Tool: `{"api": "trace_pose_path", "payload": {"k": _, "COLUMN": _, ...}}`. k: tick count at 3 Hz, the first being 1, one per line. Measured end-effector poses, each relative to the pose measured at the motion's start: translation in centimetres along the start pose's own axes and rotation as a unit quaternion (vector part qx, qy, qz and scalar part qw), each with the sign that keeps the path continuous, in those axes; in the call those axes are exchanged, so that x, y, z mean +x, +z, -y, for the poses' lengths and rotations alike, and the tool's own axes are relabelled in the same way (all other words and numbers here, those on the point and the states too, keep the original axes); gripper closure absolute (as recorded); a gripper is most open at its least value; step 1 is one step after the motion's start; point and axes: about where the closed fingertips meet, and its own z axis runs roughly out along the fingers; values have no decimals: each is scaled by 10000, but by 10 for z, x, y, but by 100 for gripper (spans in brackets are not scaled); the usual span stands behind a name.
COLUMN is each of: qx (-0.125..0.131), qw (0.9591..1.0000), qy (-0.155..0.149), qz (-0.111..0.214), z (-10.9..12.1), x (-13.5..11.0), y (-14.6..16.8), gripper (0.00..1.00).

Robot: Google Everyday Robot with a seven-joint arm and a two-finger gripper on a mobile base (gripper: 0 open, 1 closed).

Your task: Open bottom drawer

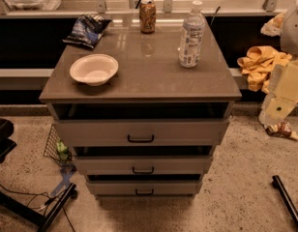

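Observation:
The bottom drawer (143,186) is the lowest and shallowest of three grey-beige fronts on the cabinet, with a small black bar handle (144,192). A dark gap shows above its front, as above the middle drawer (141,165) and the top drawer (139,132). My gripper (278,111) hangs with the pale arm at the right edge of the view, well above the top drawer. It is well to the right of the cabinet, touching nothing, and far from the bottom drawer's handle.
On the cabinet top (139,76) stand a white bowl (94,69), a chip bag (86,29), a soda can (147,16) and a water bottle (191,35). A yellow cloth (259,64) lies at the right. A wire basket (56,146) and black legs (52,209) are at the lower left.

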Motion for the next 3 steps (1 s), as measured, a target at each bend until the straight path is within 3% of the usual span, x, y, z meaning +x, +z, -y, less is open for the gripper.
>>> {"api": "trace_pose_path", "payload": {"k": 2, "qx": 117, "qw": 9999, "qy": -12, "qz": 88, "z": 4, "x": -2, "y": 10, "gripper": 0}}
{"api": "trace_pose_path", "payload": {"k": 3, "qx": 523, "qw": 9977, "qy": -71, "qz": 420, "z": 12, "x": -10, "y": 53, "gripper": 0}}
